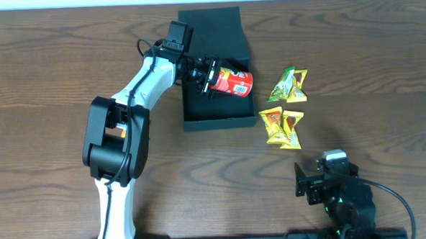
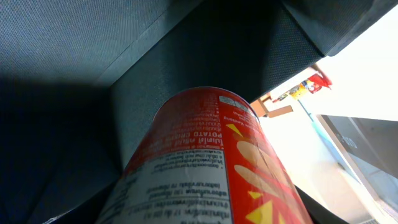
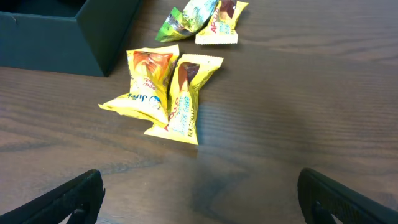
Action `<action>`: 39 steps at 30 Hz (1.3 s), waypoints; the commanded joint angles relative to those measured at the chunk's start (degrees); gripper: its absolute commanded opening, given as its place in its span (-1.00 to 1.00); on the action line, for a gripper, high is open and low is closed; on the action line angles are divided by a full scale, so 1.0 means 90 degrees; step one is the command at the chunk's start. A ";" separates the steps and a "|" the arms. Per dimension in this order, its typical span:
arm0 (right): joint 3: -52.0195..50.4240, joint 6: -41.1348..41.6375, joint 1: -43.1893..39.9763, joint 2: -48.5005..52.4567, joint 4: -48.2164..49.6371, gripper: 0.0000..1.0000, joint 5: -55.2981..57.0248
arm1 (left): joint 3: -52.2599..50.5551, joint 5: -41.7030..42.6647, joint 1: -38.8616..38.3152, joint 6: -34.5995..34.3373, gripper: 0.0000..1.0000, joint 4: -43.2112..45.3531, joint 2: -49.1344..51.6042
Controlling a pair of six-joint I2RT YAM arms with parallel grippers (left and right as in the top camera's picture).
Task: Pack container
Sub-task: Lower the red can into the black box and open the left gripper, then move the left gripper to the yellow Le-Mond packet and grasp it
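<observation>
The container (image 1: 220, 122) is a dark teal square box on the table, its flap lid (image 1: 210, 29) folded back. My left gripper (image 1: 205, 76) is shut on a red potato-chip can (image 1: 233, 82), held on its side over the box's right half. In the left wrist view the can (image 2: 205, 162) fills the foreground, with the box's dark inner walls (image 2: 74, 50) behind it. My right gripper (image 1: 304, 185) is at the front right, open and holding nothing, its fingers (image 3: 68, 202) spread wide above bare wood.
Two yellow snack packets (image 1: 282, 126) lie right of the box, also in the right wrist view (image 3: 161, 93). A green and a yellow packet (image 1: 288, 85) lie behind them. A box corner (image 3: 62, 43) shows at the right wrist view's upper left.
</observation>
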 commanded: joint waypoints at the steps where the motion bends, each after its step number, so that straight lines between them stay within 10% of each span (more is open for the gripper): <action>1: -0.0078 0.0068 -0.0049 -0.0036 -0.0007 0.98 0.0022 | -0.0012 0.0024 -0.0019 -0.0073 0.45 0.0000 -0.0134; 6: -0.0078 0.0068 -0.0049 -0.0036 -0.0007 0.99 0.0022 | -0.0012 0.0036 -0.0019 -0.0070 0.95 0.0000 -0.0134; 28: -0.0078 0.0068 -0.0049 -0.0036 -0.0007 0.99 0.0019 | -0.0010 -0.0529 -0.0051 0.0391 0.86 0.0930 -0.1253; 34: -0.0078 0.0068 -0.0049 -0.0036 -0.0007 0.99 0.0022 | -0.0010 -0.2045 -0.0051 0.2268 0.84 0.0668 -0.2744; 39: -0.0078 0.0068 -0.0049 -0.0036 -0.0007 0.99 0.0022 | -0.0010 -0.4724 -0.0007 0.4415 0.95 -0.1617 -0.3978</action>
